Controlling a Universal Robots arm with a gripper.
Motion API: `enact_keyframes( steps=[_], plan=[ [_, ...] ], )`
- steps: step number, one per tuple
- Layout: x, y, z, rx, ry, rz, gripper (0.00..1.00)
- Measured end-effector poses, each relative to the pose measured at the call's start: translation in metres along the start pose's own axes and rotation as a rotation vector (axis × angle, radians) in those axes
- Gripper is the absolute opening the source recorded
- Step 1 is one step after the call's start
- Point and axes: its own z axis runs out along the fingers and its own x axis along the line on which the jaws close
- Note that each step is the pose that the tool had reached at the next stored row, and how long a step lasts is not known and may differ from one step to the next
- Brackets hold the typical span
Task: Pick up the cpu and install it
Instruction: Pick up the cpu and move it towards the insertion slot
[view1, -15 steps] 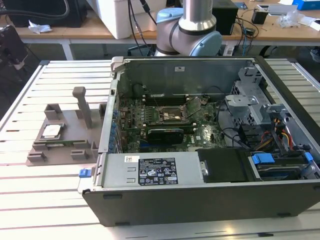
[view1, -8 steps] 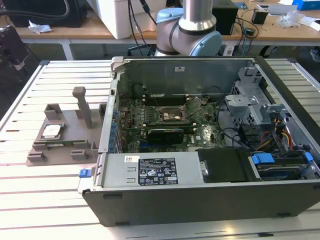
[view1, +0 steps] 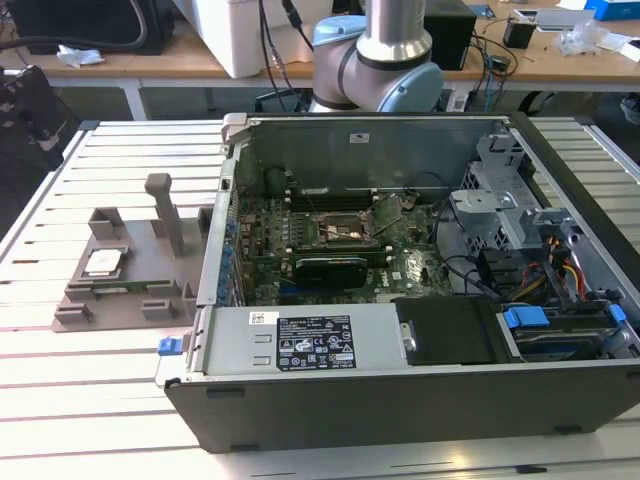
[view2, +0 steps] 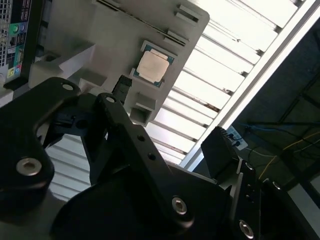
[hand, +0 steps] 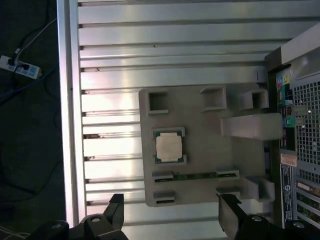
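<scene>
Cpu (hand: 168, 146) lies flat on the grey fixture (hand: 200, 135) beside the open computer case (view1: 400, 410), while the gripper (hand: 172, 217) hangs above it, fingers spread and empty.

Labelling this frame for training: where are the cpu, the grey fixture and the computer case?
cpu (hand: 169, 146), first wrist view, middle of its silver top.
fixture (hand: 205, 150), first wrist view, bare plate beside the cpu.
case (view1: 400, 400), exterior view, near side wall.

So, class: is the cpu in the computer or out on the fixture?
Out: the cpu lies flat on the grey fixture, outside the computer case.
</scene>
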Motion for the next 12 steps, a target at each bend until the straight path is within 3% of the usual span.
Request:
enact_keyframes(
  steps=[5,12],
  plan=[
    [0.0004,0.0002,0.0174,0.0001,0.0015,-0.002,0.84],
    [0.0007,0.0,0.0328,0.0002,0.0027,-0.002,0.84]
  ],
)
